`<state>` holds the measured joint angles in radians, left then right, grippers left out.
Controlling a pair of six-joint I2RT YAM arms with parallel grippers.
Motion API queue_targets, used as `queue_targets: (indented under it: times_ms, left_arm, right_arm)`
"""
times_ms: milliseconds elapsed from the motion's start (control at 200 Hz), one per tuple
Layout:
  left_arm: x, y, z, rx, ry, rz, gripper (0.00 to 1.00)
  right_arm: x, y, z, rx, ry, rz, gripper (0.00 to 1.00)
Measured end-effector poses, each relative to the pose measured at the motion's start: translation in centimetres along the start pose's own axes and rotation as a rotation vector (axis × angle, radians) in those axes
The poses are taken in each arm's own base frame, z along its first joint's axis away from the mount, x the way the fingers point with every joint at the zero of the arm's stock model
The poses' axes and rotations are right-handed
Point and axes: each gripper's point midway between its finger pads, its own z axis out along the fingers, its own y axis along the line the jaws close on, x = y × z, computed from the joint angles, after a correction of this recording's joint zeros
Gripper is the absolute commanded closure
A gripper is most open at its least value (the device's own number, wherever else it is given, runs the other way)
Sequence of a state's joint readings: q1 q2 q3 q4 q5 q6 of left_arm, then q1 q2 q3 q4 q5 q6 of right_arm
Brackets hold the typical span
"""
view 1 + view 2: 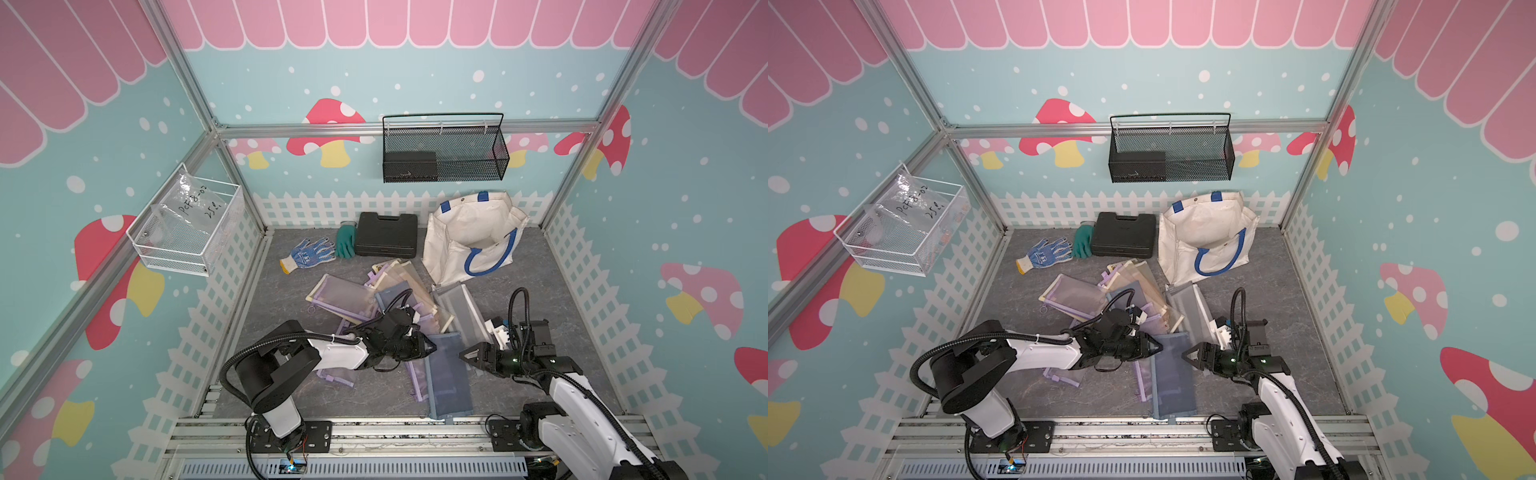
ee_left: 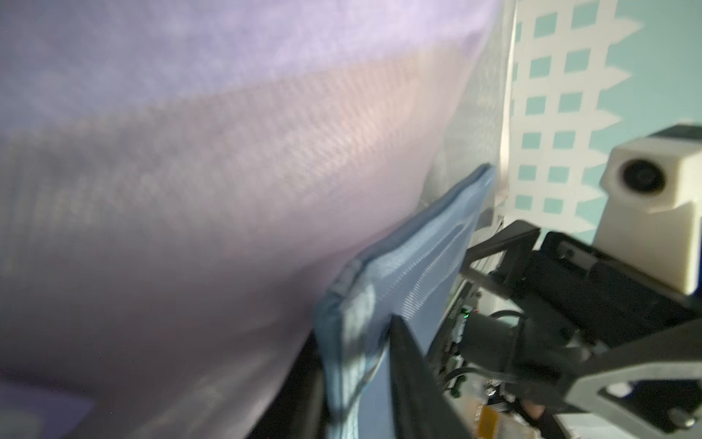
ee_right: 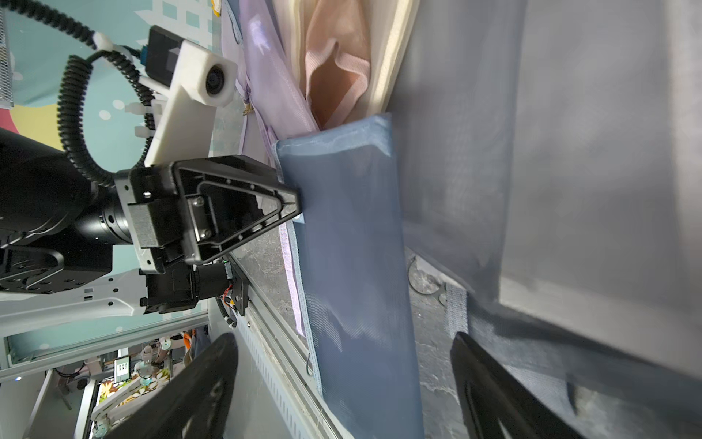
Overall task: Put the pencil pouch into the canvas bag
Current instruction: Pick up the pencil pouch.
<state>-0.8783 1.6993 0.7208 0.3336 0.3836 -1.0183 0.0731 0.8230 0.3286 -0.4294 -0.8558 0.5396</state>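
A blue mesh pencil pouch [image 1: 449,376] [image 1: 1173,380] lies at the front of a pile of pouches, reaching to the front rail. My left gripper [image 1: 431,347] [image 1: 1158,346] is closing on the pouch's left edge near its far corner, as the left wrist view [image 2: 353,361] and the right wrist view [image 3: 297,203] show. My right gripper [image 1: 463,355] [image 1: 1185,355] [image 3: 342,340] stands open just right of the pouch [image 3: 353,247], not touching it. The cream canvas bag [image 1: 453,245] [image 1: 1183,245] with blue handles stands open at the back right.
Purple, beige and grey mesh pouches [image 1: 374,291] are heaped behind the blue one. A black case [image 1: 386,240], a green glove [image 1: 345,243] and a blue-white glove [image 1: 309,253] lie at the back. Wire baskets [image 1: 444,149] [image 1: 187,224] hang on the walls.
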Motion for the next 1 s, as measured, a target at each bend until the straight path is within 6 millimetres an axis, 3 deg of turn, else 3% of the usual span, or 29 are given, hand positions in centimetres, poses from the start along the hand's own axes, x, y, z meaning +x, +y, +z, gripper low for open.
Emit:
queue_targets:
  times_ms: [110, 240, 415, 560, 735, 856, 996]
  left_arm:
    - [-0.3, -1.0, -0.7, 0.027, -0.008, 0.02, 1.0]
    - [-0.5, -3.2, -3.0, 0.057, -0.022, 0.075, 1.0]
    - [-1.2, -7.6, -7.7, 0.142, -0.069, 0.158, 1.0]
    - [-4.2, -11.5, -12.6, 0.229, -0.163, 0.211, 1.0]
    - [-9.1, -14.9, -17.9, 0.318, -0.281, 0.256, 1.0]
    - [-11.1, -15.4, -19.2, 0.347, -0.303, 0.265, 1.0]
    - [-11.9, -15.4, -18.4, 0.381, -0.274, 0.254, 1.0]
  right_arm:
    - [-0.2, 0.4, -0.1, -0.012, -0.006, -0.012, 0.11]
    - [-1.0, 1.8, -0.8, -0.032, -0.03, -0.047, 0.1]
    - [-4.2, 6.1, -3.0, -0.089, -0.107, -0.171, 0.08]
    - [-7.0, 10.1, -4.5, -0.175, -0.173, -0.297, 0.08]
    - [-9.0, 12.7, -4.9, -0.293, -0.218, -0.373, 0.08]
    - [-9.8, 15.4, -5.7, -0.382, -0.258, -0.457, 0.08]
    - [-10.5, 16.8, -5.1, -0.435, -0.255, -0.505, 0.13]
